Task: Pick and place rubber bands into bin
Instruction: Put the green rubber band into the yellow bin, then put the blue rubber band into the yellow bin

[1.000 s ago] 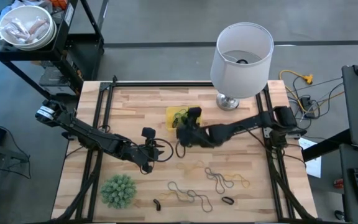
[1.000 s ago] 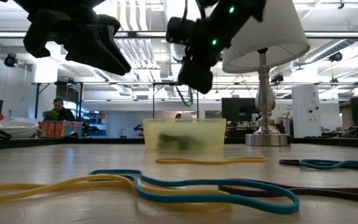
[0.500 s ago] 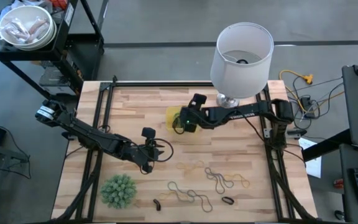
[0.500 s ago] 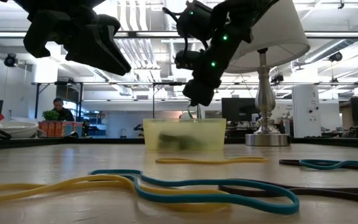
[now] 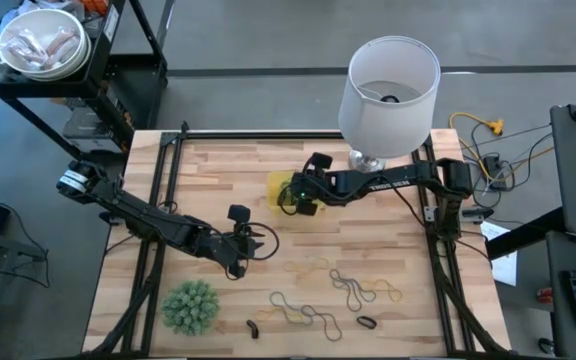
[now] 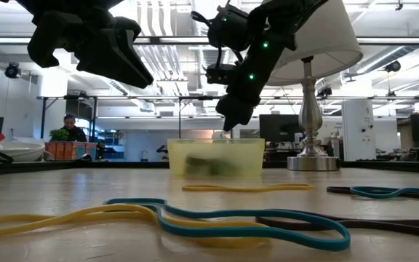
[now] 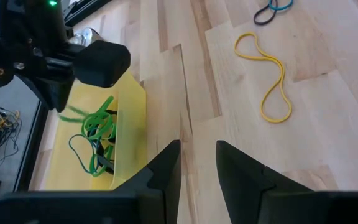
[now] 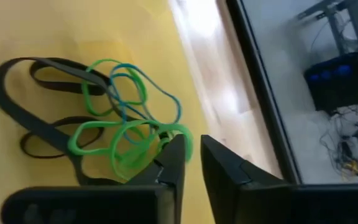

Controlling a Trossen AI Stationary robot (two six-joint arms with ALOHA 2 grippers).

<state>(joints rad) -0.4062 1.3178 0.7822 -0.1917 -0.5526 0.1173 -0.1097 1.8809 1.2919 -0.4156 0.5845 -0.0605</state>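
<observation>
Two arms, one bin, one lamp, one spiky green plant, loose rubber bands, roughly seven or eight on the tabletop, tangled so exact count unclear.

Left to right: green plant (image 5: 190, 306) at the front left of the tabletop (image 5: 218, 170). Left gripper (image 5: 243, 252) reaches in from the left edge, arm stretched low and diagonal, hovering mid-tabletop; jaws slightly spread with a narrow gap, nothing between them in its wrist view. Rubber bands (image 5: 353, 288) lie scattered along the front: yellow, tan, teal, dark loops, a small black one near the front edge.

Bin (image 5: 280, 187), small shallow yellow tray, sits at mid-back of the tabletop, left of the lamp (image 5: 388, 95). Inside: a clump of green bands (image 8: 126, 146), a thin blue one, and a large black loop (image 8: 36, 118).

Right gripper (image 5: 296, 198) extends from the right side, arm near horizontal, wrist tipped down over the bin. Its jaws stand a little apart, tips right beside the green clump; whether they grip it, can't tell.
</observation>
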